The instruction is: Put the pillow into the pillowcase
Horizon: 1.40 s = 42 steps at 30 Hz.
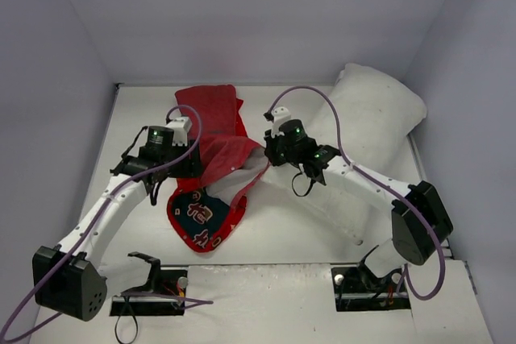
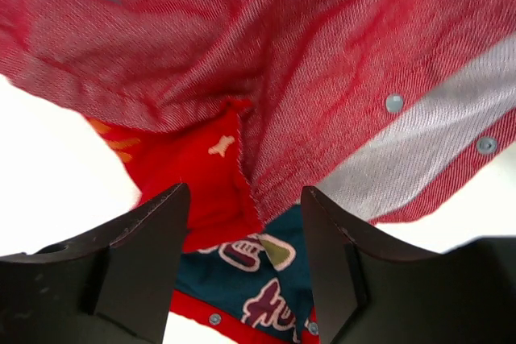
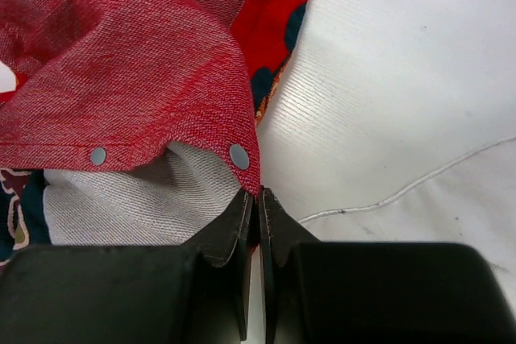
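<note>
Pillowcase [image 1: 211, 155], red and crumpled, lies mid-tabletop [image 1: 298, 235] between the arms, with its hem drawn up. The right end effector [image 3: 256, 197] is clamped on the hem corner beside a snap stud [image 3: 239, 156], apparently to hold the mouth up. The left end effector [image 2: 243, 195] stands open, straddling a fold without gripping it, probably to take the opposite edge. The pillow [image 1: 372, 118] lies apart at the far right, outside the case.

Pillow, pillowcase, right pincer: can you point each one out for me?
pillow [image 1: 379, 118], top view, middle of its white upper face.
pillowcase [image 1: 216, 122], top view, plain red fabric of its far part.
right pincer [image 3: 258, 196], right wrist view, between its closed tips at the pillowcase's snap-button corner.
</note>
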Each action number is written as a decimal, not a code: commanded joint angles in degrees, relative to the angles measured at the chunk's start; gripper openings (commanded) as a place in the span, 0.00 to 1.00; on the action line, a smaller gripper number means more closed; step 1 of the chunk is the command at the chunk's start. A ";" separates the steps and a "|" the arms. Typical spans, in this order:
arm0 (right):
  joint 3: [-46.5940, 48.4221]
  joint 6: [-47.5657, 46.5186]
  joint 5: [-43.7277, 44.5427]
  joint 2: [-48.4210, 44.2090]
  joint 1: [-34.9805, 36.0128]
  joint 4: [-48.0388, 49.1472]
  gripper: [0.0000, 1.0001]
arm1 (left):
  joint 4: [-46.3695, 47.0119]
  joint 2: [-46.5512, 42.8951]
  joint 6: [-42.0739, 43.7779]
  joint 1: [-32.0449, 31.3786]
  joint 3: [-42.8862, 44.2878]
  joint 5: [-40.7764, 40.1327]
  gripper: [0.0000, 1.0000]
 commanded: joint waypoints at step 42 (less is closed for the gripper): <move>30.13 -4.66 -11.07 18.23 6.15 3.37 0.13 | -8.80 -1.13 -9.29 11.28 12.38 -13.14 0.00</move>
